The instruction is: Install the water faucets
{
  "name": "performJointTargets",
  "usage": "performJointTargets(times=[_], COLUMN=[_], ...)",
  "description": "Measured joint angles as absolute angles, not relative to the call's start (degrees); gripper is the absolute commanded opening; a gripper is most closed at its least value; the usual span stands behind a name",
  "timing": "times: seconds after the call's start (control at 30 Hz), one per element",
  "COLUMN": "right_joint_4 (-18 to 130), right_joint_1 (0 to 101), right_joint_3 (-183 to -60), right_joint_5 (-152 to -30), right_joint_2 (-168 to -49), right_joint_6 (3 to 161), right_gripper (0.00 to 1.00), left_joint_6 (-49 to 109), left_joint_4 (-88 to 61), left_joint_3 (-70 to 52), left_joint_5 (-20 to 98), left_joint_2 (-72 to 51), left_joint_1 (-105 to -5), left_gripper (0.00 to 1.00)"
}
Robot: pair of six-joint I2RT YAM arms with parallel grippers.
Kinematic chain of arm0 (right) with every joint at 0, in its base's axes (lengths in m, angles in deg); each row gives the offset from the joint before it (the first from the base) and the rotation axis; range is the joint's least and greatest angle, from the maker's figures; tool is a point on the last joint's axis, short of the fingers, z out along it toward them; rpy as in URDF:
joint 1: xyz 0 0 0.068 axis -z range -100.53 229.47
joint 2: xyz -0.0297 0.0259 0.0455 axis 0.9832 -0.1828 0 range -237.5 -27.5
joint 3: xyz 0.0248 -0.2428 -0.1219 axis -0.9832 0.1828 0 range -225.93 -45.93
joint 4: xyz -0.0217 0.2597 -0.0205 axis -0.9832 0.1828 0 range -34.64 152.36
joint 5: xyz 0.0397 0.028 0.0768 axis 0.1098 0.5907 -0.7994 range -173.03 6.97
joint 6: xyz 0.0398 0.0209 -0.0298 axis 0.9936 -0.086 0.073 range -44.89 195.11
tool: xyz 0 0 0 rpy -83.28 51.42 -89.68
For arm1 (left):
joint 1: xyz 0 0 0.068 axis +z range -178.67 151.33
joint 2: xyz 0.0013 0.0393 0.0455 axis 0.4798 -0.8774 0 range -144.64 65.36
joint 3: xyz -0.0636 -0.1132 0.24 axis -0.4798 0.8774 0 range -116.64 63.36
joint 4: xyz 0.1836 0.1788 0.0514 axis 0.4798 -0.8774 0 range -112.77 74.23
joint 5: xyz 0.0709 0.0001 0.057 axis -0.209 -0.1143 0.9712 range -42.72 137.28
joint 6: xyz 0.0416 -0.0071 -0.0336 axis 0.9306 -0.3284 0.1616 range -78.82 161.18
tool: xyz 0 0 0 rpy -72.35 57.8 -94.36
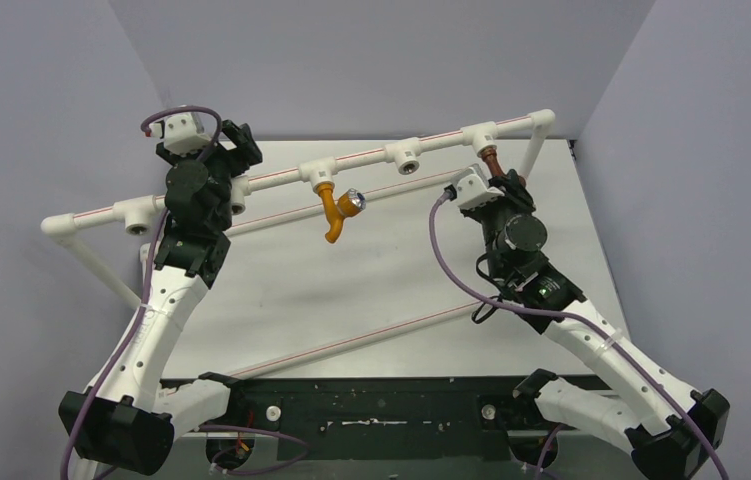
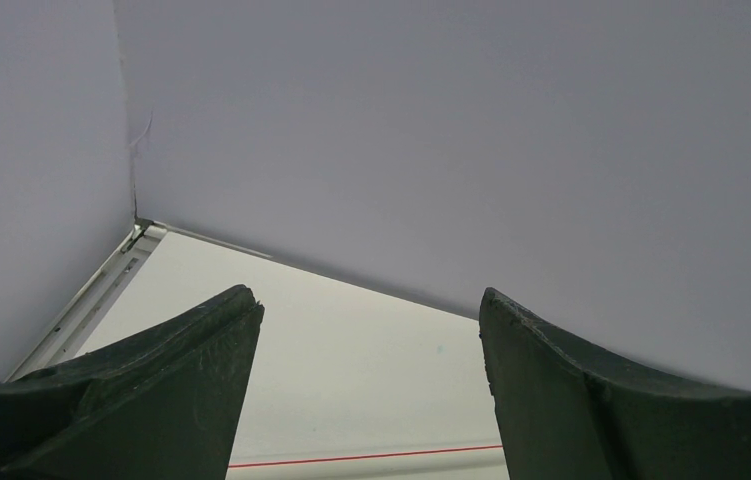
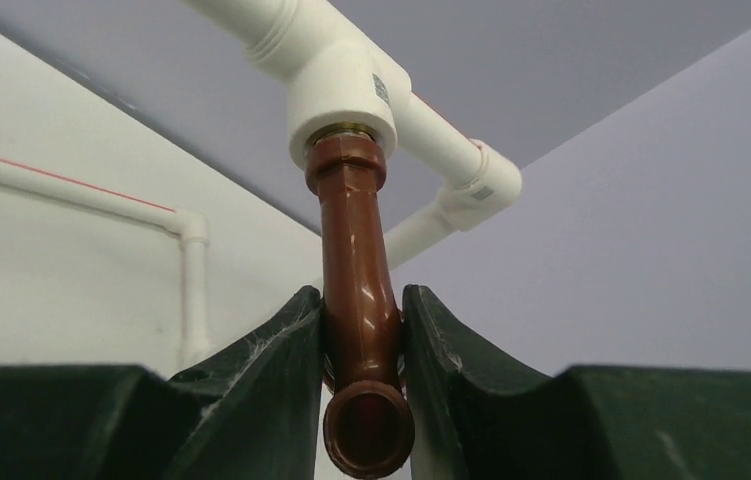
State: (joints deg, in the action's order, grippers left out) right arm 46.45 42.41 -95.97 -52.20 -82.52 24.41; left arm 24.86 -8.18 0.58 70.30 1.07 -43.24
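Note:
The dark red-brown faucet point(image 3: 359, 300) hangs from a white T socket point(image 3: 343, 95) of the pipe frame, its threaded end in the socket and its spout mouth toward the camera. My right gripper point(image 3: 363, 310) is shut on its body, a finger pressing each side. From above, that faucet point(image 1: 492, 160) shows just beyond the right gripper point(image 1: 504, 180). The orange-yellow faucet point(image 1: 333, 210), with a shiny silver knob, hangs from a T socket point(image 1: 319, 172) mid-rail. My left gripper point(image 2: 371, 320) is open with nothing between its fingers, up by the rail's left part point(image 1: 236, 160).
The white pipe frame point(image 1: 371, 158) with thin red lines spans the table's back, with three more sockets point(image 1: 407, 158) point(image 1: 137, 215) holding nothing. A lower pipe point(image 1: 351, 340) runs diagonally across the table. Grey walls close in at the back and both sides.

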Motion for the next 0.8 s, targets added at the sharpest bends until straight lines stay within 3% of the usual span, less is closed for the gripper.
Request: performJointTargets(times=[0.8], right_joint_4=[60.27], right_joint_1=[52.44], right_joint_3=[-101.66], right_joint_5=[-64.83], right_joint_2=[-79.92], right_joint_6=[93.85], right_gripper=[0.0], left_joint_6=[24.86], left_joint_4=[-8.0], left_joint_3=[0.58], left_joint_5=[70.19], left_joint_2=[1.2], left_joint_1=[-43.22], left_gripper=[0.78])
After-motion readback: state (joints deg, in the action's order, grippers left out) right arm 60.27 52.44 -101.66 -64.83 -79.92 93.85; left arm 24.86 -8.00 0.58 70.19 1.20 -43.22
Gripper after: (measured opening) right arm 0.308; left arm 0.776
